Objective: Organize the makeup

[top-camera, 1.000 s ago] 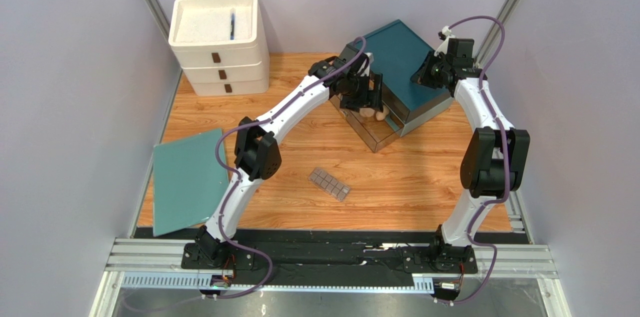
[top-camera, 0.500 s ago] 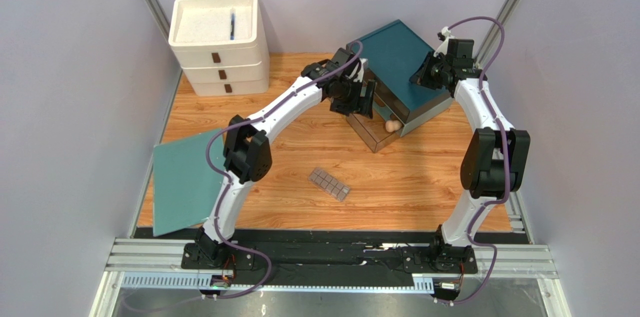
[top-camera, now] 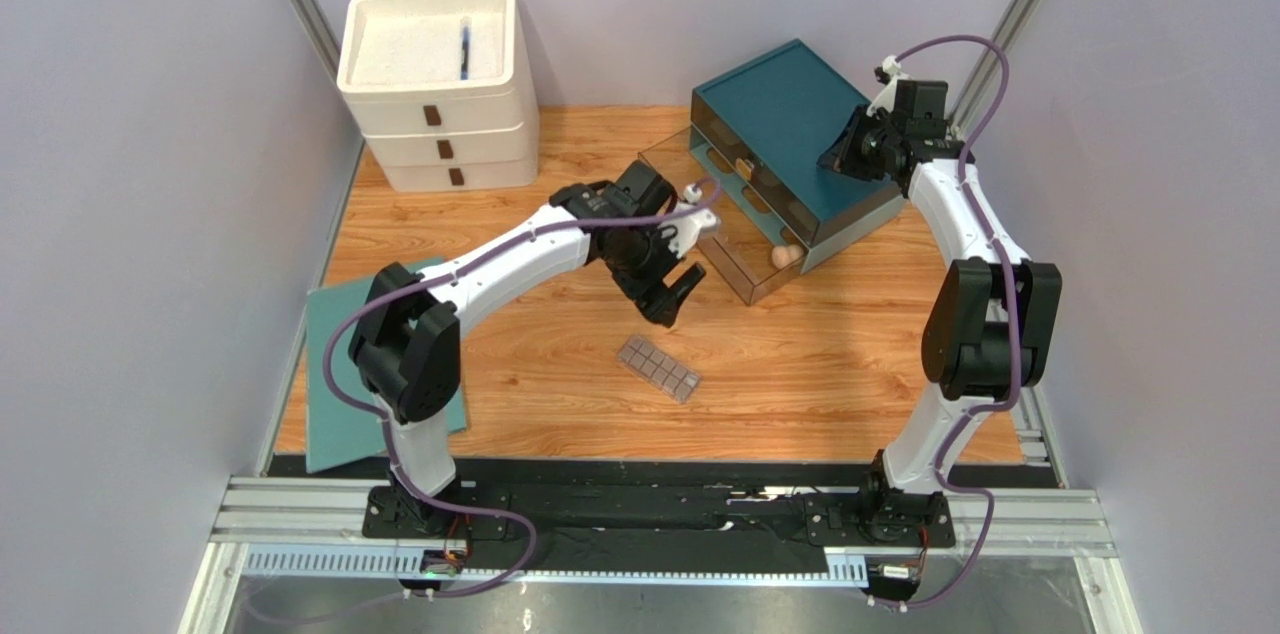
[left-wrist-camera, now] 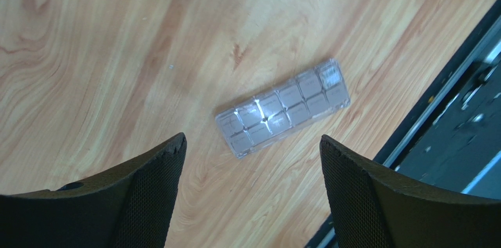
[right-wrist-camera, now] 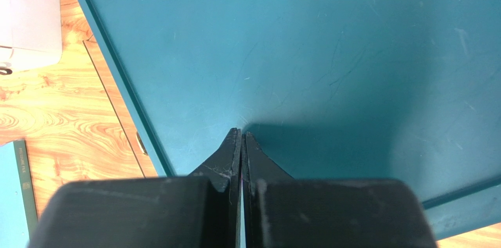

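- Inside the clear pulled-out drawer (top-camera: 736, 262) of the teal box-shaped cabinet (top-camera: 781, 102), 2 beige egg-shaped sponges are stowed.
- Left to store, as I judge: the grey-brown gridded plastic palette (top-camera: 658, 367).
- It lies at 6 o'clock from the spread, empty left claw (top-camera: 675, 294), apart from it.
- Right claw (right-wrist-camera: 241, 142), pressed together, touches the cabinet top.

My left arm (top-camera: 496, 252) folds at the elbow on the near left and stretches toward the middle. The wrist is turned so my left gripper (top-camera: 669, 292) points down, its two fingers (left-wrist-camera: 147, 195) spread wide with nothing between them. My right arm (top-camera: 962, 214) stands tall on the right and reaches far. There my right gripper (right-wrist-camera: 241, 136) points left, fingers pressed flat together.
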Available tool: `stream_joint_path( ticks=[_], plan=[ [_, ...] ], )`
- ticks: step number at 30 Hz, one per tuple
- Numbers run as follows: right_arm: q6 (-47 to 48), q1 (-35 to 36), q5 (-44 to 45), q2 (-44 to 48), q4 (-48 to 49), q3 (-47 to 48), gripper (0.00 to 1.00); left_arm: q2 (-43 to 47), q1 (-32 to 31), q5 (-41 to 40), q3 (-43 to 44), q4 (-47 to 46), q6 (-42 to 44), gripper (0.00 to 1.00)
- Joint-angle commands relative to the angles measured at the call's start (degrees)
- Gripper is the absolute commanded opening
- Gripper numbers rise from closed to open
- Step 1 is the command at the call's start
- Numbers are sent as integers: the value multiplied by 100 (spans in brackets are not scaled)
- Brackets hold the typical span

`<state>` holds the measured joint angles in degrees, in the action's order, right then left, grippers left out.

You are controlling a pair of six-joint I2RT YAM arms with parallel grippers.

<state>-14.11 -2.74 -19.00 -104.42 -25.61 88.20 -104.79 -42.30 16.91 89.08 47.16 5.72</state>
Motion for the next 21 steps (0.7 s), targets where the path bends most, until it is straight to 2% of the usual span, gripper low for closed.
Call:
stream_joint_path(
  ticks=[1, 6, 10, 13, 21],
  plan=[
    [198, 72, 213, -272, -1518, -462, 0, 556, -392, -126, -592, -593, 1808, 87],
    [242, 81, 266, -245, -1553, -471, 0, 574, -735, -196, -962, -954, 2583, 86],
    [259, 72, 301, -175, -1544, -550, 0, 258, -1095, -320, -963, -989, 3232, 86],
    [268, 72, 318, -149, -1553, -567, 0, 21, -1254, -127, -962, -902, 3610, 86],
    [268, 72, 353, -61, -1544, -629, 0, -366, -1403, 50, -1076, -699, 4095, 82]
  ],
)
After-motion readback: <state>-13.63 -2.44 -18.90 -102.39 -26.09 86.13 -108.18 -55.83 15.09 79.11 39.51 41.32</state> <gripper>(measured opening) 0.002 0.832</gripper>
